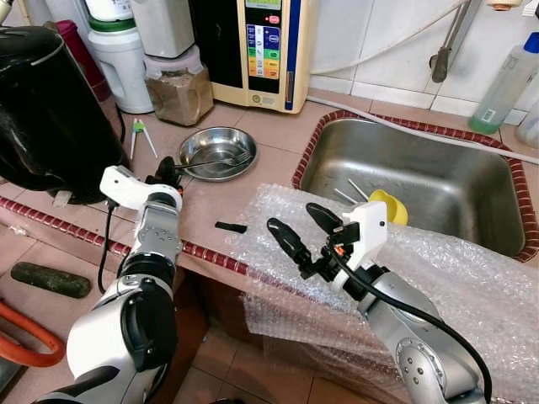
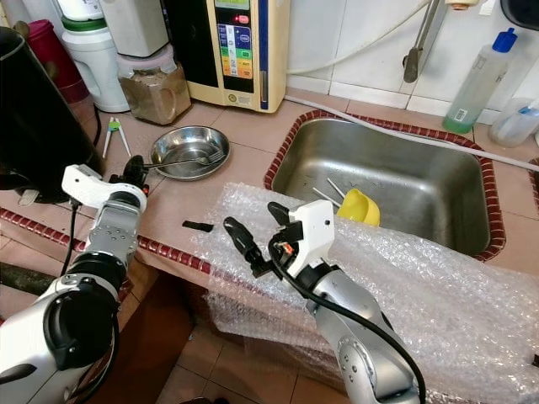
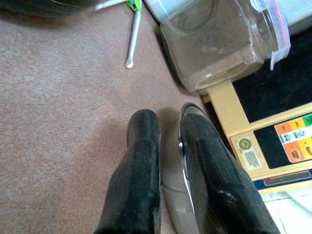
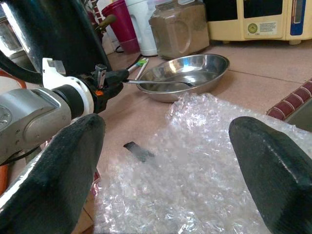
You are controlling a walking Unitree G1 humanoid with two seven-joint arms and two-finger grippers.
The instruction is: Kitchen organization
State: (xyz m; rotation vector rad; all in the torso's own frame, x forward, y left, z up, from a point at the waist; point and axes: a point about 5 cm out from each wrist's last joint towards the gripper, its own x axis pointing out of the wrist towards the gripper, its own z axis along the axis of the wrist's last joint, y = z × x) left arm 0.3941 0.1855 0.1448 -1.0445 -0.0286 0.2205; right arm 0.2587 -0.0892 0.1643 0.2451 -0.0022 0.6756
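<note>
Presently the left pincer (image 1: 171, 171) sits at the near rim of the steel bowl (image 1: 217, 152) on the tiled surface (image 1: 278, 126), its two black fingers (image 3: 141, 170) clamped close on a thin silver utensil handle (image 4: 146, 82) whose far end lies inside the bowl; the left wrist view shows the bowl's bright metal edge beyond them. Bowl position: on the surface between the sink (image 1: 421, 181) and the large black pot (image 1: 46, 105), just in front of a jar of brown powder (image 1: 178, 88) and a cream appliance with coloured buttons (image 1: 261, 50). A green-tipped pair of white sticks (image 1: 139, 135) lies beside the bowl on the pot side. The right pincer (image 1: 299, 227) hangs released, fingers spread wide, above a sheet of bubble wrap (image 1: 438, 278) that drapes over the surface edge in front of the sink. A small dark strip (image 1: 231, 227) lies on the surface just beside the wrap. Inside the sink rest a yellow cup (image 1: 392, 204) and some slim utensils (image 1: 349, 192). A green bottle (image 1: 505, 84) stands behind the sink.
</note>
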